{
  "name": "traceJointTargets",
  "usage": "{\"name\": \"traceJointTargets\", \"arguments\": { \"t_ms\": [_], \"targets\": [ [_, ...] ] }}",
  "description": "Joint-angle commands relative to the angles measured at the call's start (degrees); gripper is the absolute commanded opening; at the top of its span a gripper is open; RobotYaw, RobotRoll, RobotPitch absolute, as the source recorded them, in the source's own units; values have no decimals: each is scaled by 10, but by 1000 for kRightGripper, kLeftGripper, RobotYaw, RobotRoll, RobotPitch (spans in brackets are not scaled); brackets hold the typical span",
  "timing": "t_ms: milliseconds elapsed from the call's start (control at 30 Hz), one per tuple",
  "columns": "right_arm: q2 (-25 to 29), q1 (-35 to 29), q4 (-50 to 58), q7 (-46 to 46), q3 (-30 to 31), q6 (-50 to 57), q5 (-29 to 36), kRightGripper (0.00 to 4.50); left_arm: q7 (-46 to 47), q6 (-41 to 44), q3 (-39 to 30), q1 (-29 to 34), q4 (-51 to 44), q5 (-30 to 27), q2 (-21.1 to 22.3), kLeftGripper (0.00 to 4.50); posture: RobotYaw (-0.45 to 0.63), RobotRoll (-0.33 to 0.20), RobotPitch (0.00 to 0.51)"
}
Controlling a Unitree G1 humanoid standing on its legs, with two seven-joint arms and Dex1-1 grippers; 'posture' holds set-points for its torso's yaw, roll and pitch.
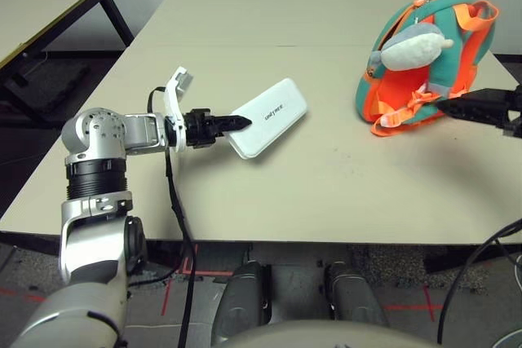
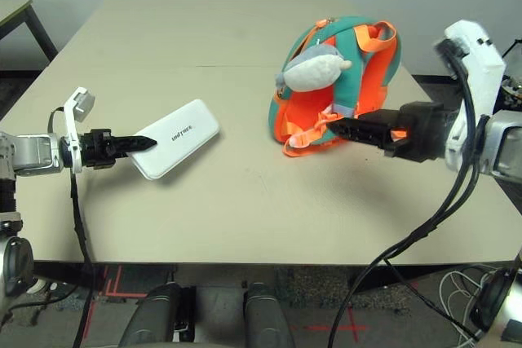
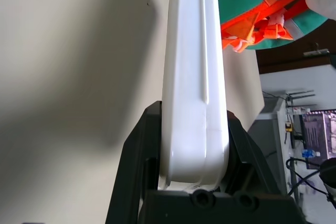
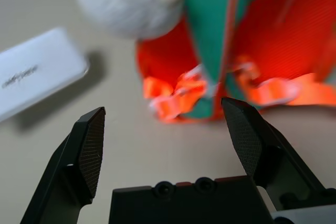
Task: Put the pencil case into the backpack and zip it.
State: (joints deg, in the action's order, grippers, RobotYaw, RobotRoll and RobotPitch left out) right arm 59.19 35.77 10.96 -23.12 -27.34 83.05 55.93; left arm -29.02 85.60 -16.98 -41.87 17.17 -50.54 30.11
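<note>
Left claw (image 1: 238, 123) at centre-left of the head view, clenched on the near short end of the pencil case (image 1: 269, 116); left wrist view shows both black fingers (image 3: 137, 156) pressed against the case's two flat faces. Pencil case white, angled up-right toward frame centre, lettering facing up, far end near or on the tabletop (image 1: 326, 185), can't tell which. Backpack (image 1: 432, 63) at upper right of the frame, on the tabletop, teal with orange panel and straps, well apart from the case. Plush shark charm (image 1: 416, 48) grey-white, lying across the upper front of the backpack. Right claw (image 2: 338, 128) at right-centre, released, fingers spread wide in the right wrist view, tips in the air short of the backpack, well above its lower orange straps (image 4: 176, 98), nothing between them. A second table (image 1: 49, 6) at upper left of the frame.
</note>
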Motion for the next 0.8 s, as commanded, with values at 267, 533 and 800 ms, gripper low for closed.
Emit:
{"name": "traceJointTargets", "arguments": {
  "t_ms": [267, 533, 800],
  "targets": [
    [-40, 32, -72, -18, 90, -137, -117, 4500, 21, 6, -40, 6, -27, 10, -23, 1453, -8, 0, 108],
    [-52, 54, -140, -60, 154, -224, -203, 4500, 38, 31, -76, 27, -58, 8, -31, 1453, 31, 0, 118],
    [-74, 81, -207, -101, 194, -289, -268, 4500, 51, 44, -95, 38, -82, 12, -47, 1453, 47, 0, 122]
  ]
}}
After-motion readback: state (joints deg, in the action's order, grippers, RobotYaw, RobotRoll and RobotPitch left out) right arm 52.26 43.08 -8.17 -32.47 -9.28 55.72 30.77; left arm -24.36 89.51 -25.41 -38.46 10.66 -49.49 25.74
